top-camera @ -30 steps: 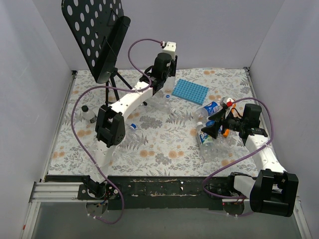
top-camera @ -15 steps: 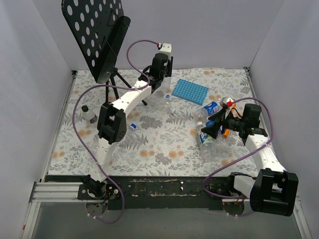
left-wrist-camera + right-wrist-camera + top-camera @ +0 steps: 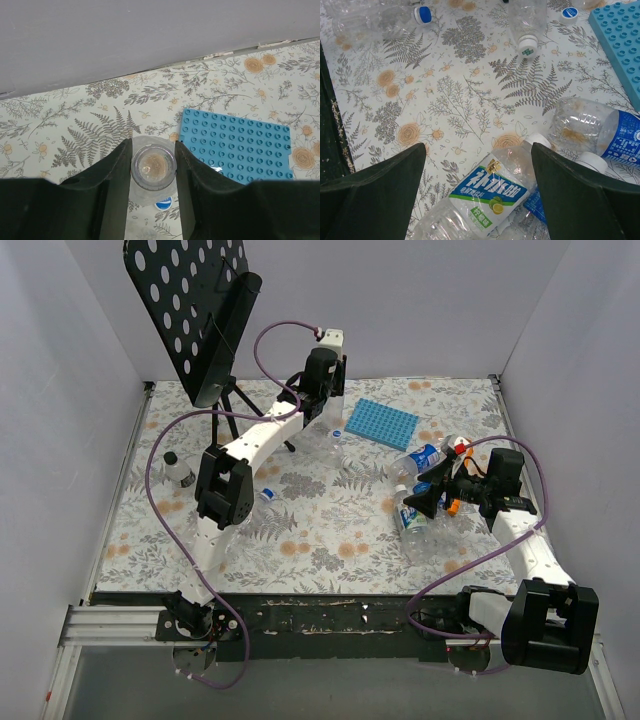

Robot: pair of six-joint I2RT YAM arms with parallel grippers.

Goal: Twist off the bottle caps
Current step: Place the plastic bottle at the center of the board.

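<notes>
We are clasping the open neck of a bottle at twelve o'clock on the table in the left gripper, a blue cap lying loose beside it, while the right gripper is hovering spread wide over capped bottles at three o'clock, not yet opened.

Top view: center & lower mat open, room to pass. Right side crowded w/ bottles. Blue tray upper center & music stand upper left block.
</notes>
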